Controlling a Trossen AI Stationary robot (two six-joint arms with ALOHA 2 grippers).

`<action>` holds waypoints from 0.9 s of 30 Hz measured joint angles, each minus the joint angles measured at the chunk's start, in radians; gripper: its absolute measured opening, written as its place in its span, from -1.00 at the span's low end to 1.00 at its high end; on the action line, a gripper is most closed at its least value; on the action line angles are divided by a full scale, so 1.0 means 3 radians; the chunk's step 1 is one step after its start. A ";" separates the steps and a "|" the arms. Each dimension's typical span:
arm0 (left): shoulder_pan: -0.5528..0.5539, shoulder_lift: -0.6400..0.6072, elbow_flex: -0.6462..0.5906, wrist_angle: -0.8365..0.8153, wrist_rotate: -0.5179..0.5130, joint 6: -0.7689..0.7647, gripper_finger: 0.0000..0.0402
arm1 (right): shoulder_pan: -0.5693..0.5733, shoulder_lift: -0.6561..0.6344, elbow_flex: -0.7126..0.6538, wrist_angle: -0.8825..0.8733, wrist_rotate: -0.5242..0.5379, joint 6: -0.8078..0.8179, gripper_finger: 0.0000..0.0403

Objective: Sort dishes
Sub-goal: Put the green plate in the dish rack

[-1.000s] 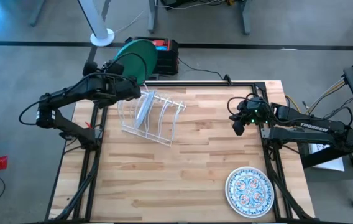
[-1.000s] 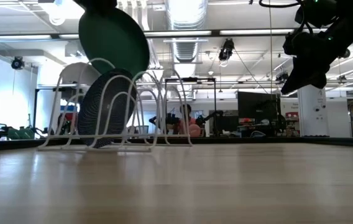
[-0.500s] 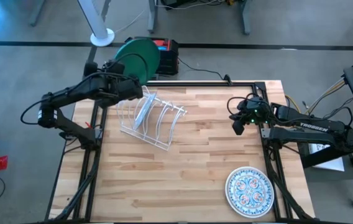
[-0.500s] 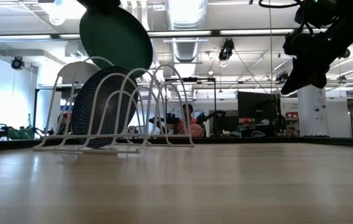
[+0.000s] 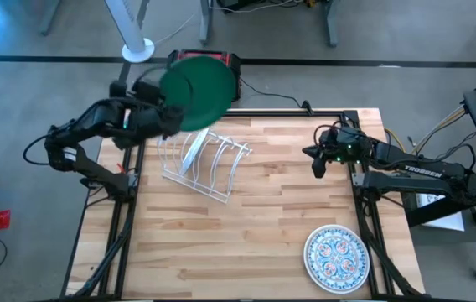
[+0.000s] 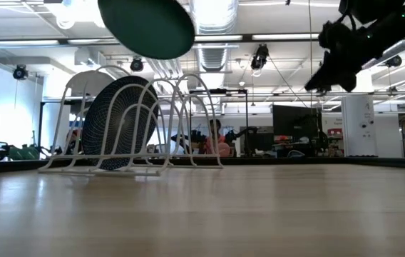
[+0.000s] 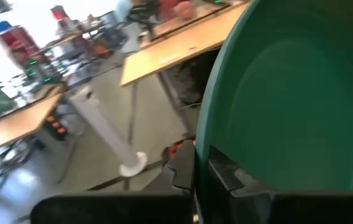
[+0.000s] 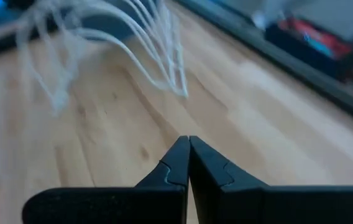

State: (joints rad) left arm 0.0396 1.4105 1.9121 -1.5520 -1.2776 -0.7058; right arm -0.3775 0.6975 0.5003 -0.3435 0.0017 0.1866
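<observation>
My left gripper (image 5: 169, 118) is shut on a plain green plate (image 5: 196, 88), held high above the table's far left corner; the plate also shows in the low view (image 6: 145, 27) and the left wrist view (image 7: 288, 93). Below it a dark teal plate (image 6: 119, 123) stands on edge in a white wire rack (image 5: 207, 161). A floral plate (image 5: 336, 257) lies flat near the front right. My right gripper (image 5: 317, 160) hangs shut and empty over the table's right side, clear of everything. My left gripper pinches the green plate's rim (image 7: 209, 140) between its two fingers, one on each face. The fingers come from the table's left side. The plate is lifted clear above the rack, tilted, its face turned partly upward.
The rack (image 6: 131, 121) stands at the far left of the table and has free slots beside the teal plate. A black and red box (image 5: 225, 71) sits on the floor past the far edge. Bare wood lies in the middle and near left (image 5: 221, 243).
My left gripper has risen with the green plate and tipped it from nearly upright toward level, carrying it a little toward the table's right. The teal plate and rack shifted slightly early in the second. My right gripper has turned a little toward the rack.
</observation>
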 joint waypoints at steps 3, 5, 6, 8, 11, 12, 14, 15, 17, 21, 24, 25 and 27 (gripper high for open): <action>-0.0252 0.0000 -0.0108 -0.0018 0.0008 -0.0218 -1.00 | 0.0000 0.0000 0.0000 0.0361 -0.0238 -0.0205 -1.00; -0.0404 0.0000 -0.0189 -0.0044 -0.0036 -0.0384 -1.00 | -0.0001 0.0000 0.0000 0.0591 -0.0498 -0.0259 -1.00; -0.0481 0.0000 -0.0234 -0.0041 -0.0092 -0.0429 -1.00 | -0.0001 0.0000 0.0000 0.0714 -0.0641 -0.0283 -1.00; -0.0620 0.0000 -0.0317 0.0014 -0.0198 -0.0490 -1.00 | 0.0000 0.0002 0.0000 0.1013 -0.0817 -0.0287 -1.00; -0.0836 0.0001 -0.0392 0.0279 -0.0215 -0.0483 -1.00 | 0.0002 0.0014 0.0005 0.1431 -0.0823 -0.0253 -0.98; -0.0914 0.0007 -0.0427 0.0411 -0.0225 -0.0452 -1.00 | 0.0011 0.0014 0.0005 0.1524 -0.0847 -0.0230 -0.96; -0.1071 0.0034 -0.0496 0.0618 -0.0238 -0.0324 -1.00 | 0.0041 0.0020 0.0005 0.1669 -0.0955 -0.0164 -0.88; -0.1142 0.0061 -0.0525 0.0695 -0.0238 -0.0267 -1.00 | 0.0060 0.0022 0.0005 0.1707 -0.1005 -0.0137 -0.84; -0.1248 0.0135 -0.0546 0.0773 -0.0312 -0.0219 -1.00 | 0.0096 0.0022 0.0005 0.1742 -0.1060 -0.0084 -0.72; -0.1358 0.0306 -0.0548 0.0820 -0.0545 -0.0242 -1.00 | 0.0183 0.0036 0.0008 0.1894 -0.1066 -0.0039 -0.43; -0.1396 0.0482 -0.0535 0.0943 -0.0524 -0.0213 -1.00 | 0.0260 0.0083 0.0045 0.1891 -0.1068 -0.0041 -0.23; -0.1397 0.0531 -0.0529 0.1000 -0.0518 -0.0173 -1.00 | 0.0294 0.0102 0.0064 0.1898 -0.1067 -0.0045 -0.17; -0.1400 0.0624 -0.0491 0.1092 -0.0510 -0.0103 -1.00 | 0.0351 0.0161 0.0104 0.1905 -0.1069 -0.0110 -0.07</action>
State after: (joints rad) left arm -0.3805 1.5978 1.7649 -1.2243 -1.4306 -0.7366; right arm -0.2721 0.7459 0.5316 0.2279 -0.3191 0.1535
